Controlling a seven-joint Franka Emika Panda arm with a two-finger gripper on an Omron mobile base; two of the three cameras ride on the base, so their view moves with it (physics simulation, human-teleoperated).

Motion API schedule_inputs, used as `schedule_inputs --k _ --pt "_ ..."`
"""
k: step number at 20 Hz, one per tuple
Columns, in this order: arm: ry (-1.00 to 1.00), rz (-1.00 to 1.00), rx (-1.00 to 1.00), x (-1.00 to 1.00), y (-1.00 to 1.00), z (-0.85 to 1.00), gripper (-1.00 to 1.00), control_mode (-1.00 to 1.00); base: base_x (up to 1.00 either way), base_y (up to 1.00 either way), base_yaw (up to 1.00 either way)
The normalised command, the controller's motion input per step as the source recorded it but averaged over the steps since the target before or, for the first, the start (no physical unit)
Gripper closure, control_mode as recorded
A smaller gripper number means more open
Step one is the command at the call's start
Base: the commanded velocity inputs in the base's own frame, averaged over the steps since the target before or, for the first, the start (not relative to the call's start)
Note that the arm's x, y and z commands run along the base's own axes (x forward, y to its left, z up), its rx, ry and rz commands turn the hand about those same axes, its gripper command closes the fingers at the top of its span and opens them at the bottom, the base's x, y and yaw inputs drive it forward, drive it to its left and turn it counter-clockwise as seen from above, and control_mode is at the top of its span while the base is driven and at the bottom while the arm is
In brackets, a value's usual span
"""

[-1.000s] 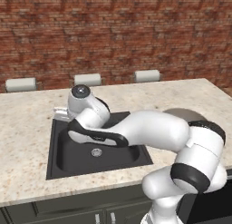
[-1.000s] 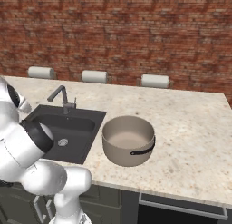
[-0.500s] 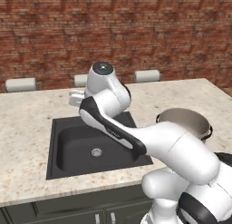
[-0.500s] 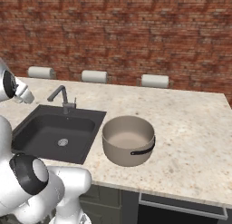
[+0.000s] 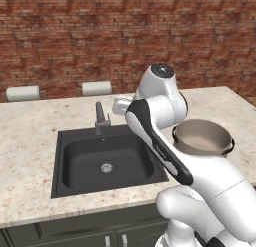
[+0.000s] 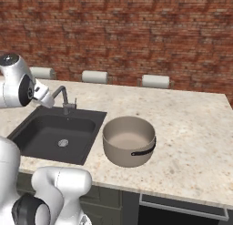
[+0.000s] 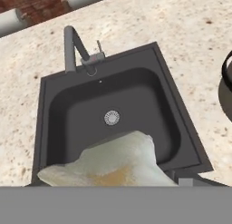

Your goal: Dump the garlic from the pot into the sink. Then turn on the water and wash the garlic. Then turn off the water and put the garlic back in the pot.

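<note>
Here garlic [image 7: 111, 162] hides end effector | pot [image 7: 225, 85] cropped

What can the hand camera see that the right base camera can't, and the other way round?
The hand view alone shows the garlic, a pale lump close to the camera, above the sink. The right base view alone shows the whole pot, with nothing visible inside. Both show the sink, its drain and the faucet.
</note>
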Motion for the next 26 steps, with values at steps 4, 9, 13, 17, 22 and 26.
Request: schedule_inputs --k 4,9,13,17,22,26 --pt "0.01 0.00 0.00 0.00 -1.00 0.00 1.00 -1.00 0.00 0.00 0.00" --pt "0.06 -0.01 0.00 0.05 -1.00 0.00 1.00 -1.00 0.00 0.00 0.00" --pt "0.09 -0.04 0.00 0.21 -1.00 0.00 1.00 -1.00 0.00 0.00 0.00" --pt "0.10 -0.06 -0.01 0.29 -1.00 -0.04 1.00 -1.00 0.00 0.00 0.00" --pt "0.09 -0.06 -0.05 0.32 -0.80 -0.36 1.00 -1.00 0.00 0.00 0.00" --pt "0.09 -0.09 -0.09 0.25 -0.51 -0.62 1.00 -1.00 0.00 0.00 0.00"
